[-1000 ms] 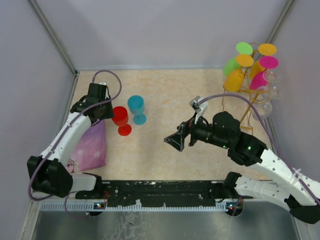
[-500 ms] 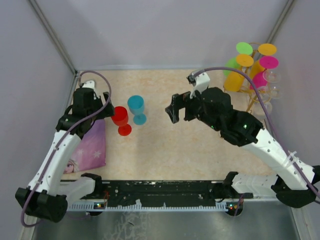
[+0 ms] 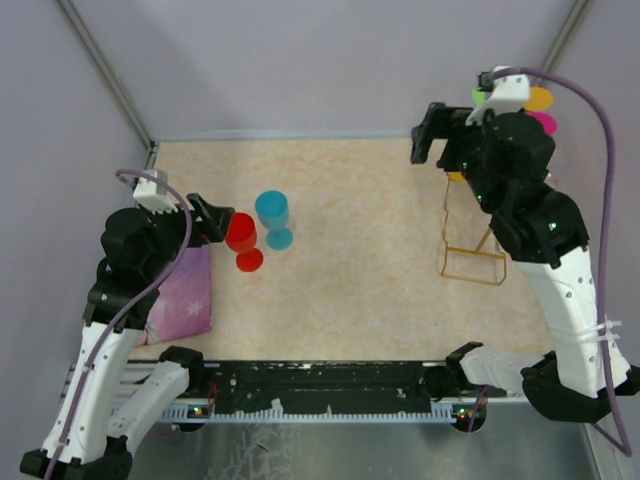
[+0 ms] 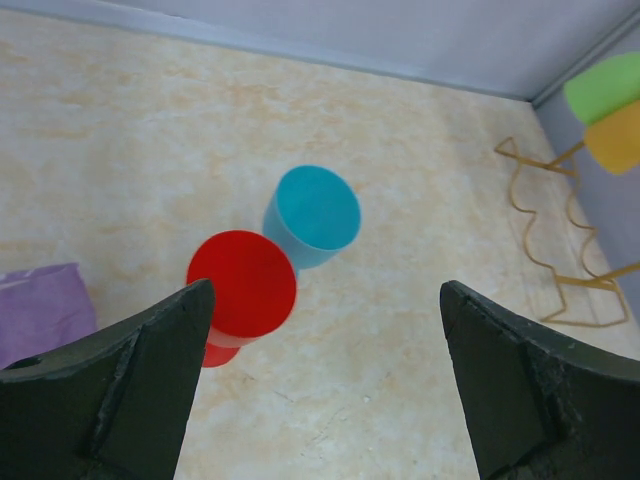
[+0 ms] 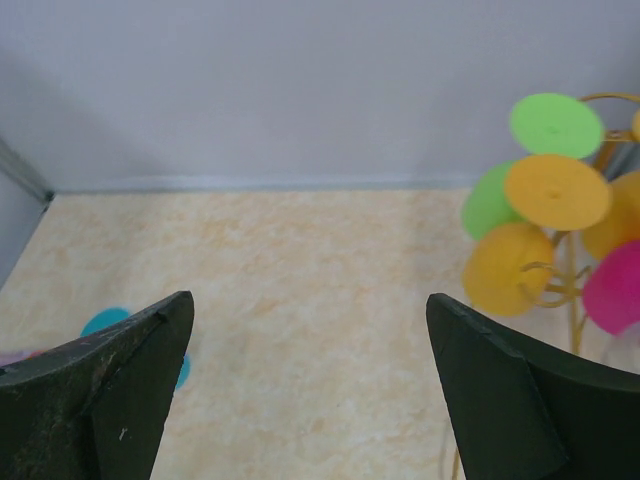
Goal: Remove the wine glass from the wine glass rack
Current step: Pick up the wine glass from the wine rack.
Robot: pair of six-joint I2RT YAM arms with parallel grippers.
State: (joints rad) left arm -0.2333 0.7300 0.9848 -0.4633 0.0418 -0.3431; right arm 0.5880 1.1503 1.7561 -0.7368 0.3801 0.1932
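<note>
Moved: right arm swung from mid-table up to rack [image 3: 470, 255]; left arm pulled back.
Left gripper [image 4: 325, 290]: released, empty, near red glass [image 3: 240, 232].
Red glass: on table beside blue glass [image 3: 271, 210].
Right gripper [image 5: 310, 295]: spread, empty.
Rack: far-right corner, orange glass [image 5: 520, 270] hanging.

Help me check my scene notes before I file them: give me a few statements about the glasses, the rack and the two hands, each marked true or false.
1. The red glass stands upright on the table beside the blue glass. True.
2. The left hand is clamped on the red glass. False: its fingers are spread wide and grip nothing.
3. The right hand is open and empty. True.
4. The wine glass rack is bare. False: a green glass, an orange glass and a pink glass hang on it upside down.
</note>
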